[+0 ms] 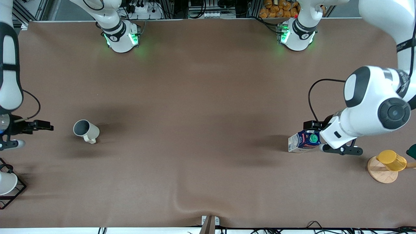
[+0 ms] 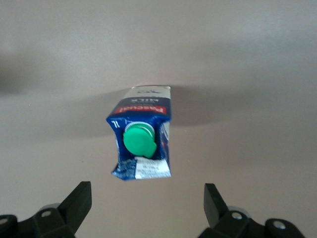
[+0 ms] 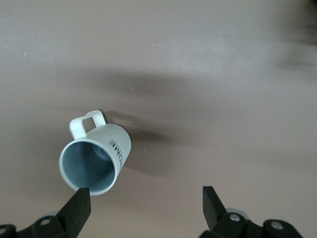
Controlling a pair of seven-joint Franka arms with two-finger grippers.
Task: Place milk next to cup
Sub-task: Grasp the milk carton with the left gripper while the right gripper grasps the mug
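The milk (image 1: 304,140) stands upright on the worktop (image 1: 201,107) at the left arm's end, well apart from the cup (image 1: 85,130) at the right arm's end. The left claw (image 2: 143,208) hangs just beside the milk, fingers spread wide, clearly the nearer arm. The right claw (image 3: 143,210), also spread, moves toward the cup.

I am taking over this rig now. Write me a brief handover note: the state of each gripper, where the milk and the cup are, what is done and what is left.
Left gripper: open, over the milk, not gripping it.
Right gripper: open, beside the cup, holding nothing.
Milk: upright on the table toward the left arm's end.
Cup: upright toward the right arm's end, well apart from the milk.
Done: nothing placed.
Left: grip the milk, carry it across, set it next to the cup.
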